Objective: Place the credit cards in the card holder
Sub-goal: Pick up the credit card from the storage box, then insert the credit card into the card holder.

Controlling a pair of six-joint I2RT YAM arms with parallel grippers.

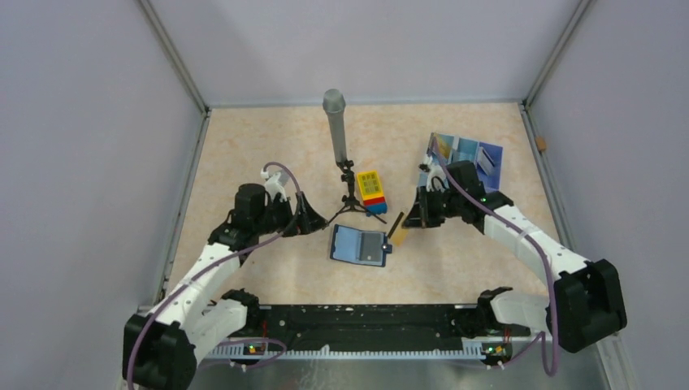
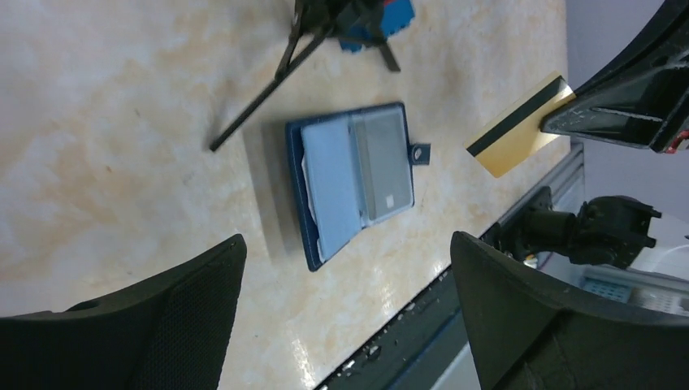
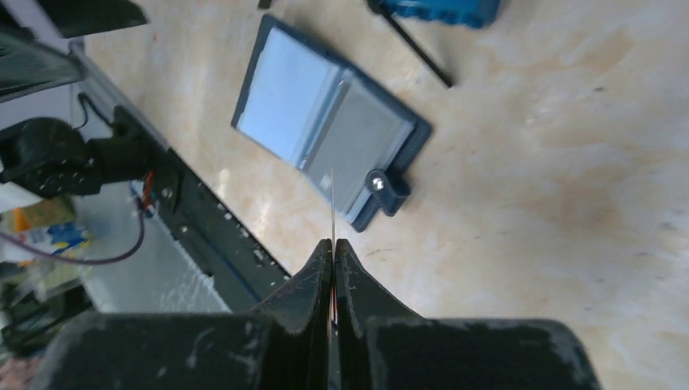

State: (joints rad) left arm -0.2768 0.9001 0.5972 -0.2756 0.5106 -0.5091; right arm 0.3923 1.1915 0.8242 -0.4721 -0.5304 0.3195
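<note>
Gripping a gold credit card (image 1: 399, 232), the right jaws held it just beside the open card holder (image 1: 358, 245), lying toward the table's (image 1: 244, 146) near edge; the left jaws stood wide, empty.

The beige table (image 1: 244, 146) bears the open card holder (image 1: 358, 245), tripod (image 1: 350, 199), brick block (image 1: 371, 191) and blue tray (image 1: 465, 149).

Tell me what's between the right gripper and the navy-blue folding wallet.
The thin gold plastic card pinched in the right gripper, jutting toward the wallet; past its tip, bare tabletop. Left wrist view shows it.
</note>
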